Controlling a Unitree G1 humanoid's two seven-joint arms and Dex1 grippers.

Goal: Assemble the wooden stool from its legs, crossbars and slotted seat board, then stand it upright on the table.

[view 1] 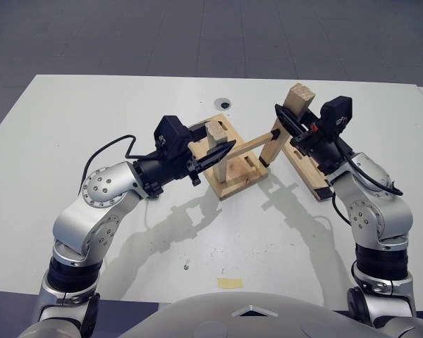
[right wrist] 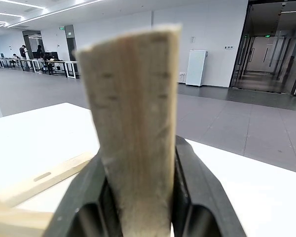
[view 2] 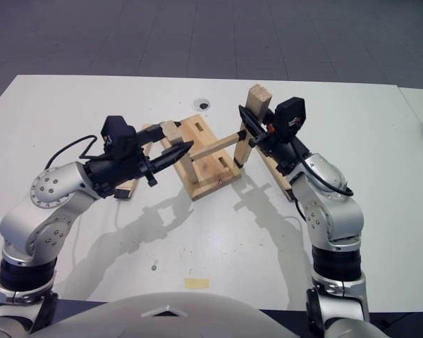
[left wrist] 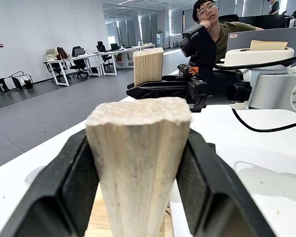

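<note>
Two pale wooden legs are held above the white table [view 1: 92,105], one in each gripper. The left gripper [view 1: 222,151] is closed around the left leg [view 1: 213,134], one black finger on each side of it, just under its rough-cut top. This leg stands almost upright over the slotted seat board [view 1: 236,179]. The seat board lies flat near the middle of the table, turned at an angle, and it has rectangular slots near its edges. The right gripper [view 1: 282,121] clamps the right leg [view 1: 296,98], which is longer in view and leans a little. Its square top rises above the fingers and its lower end comes down at the right edge of the seat board; I cannot tell if it sits in a slot. A thin crossbar [view 1: 250,143] runs between the two legs and seems to meet both. Another flat wooden piece [view 1: 304,165] lies on the table under the right arm, just beside the right leg. A small yellow tape piece [view 1: 230,282] lies near the front edge of the table.
</note>
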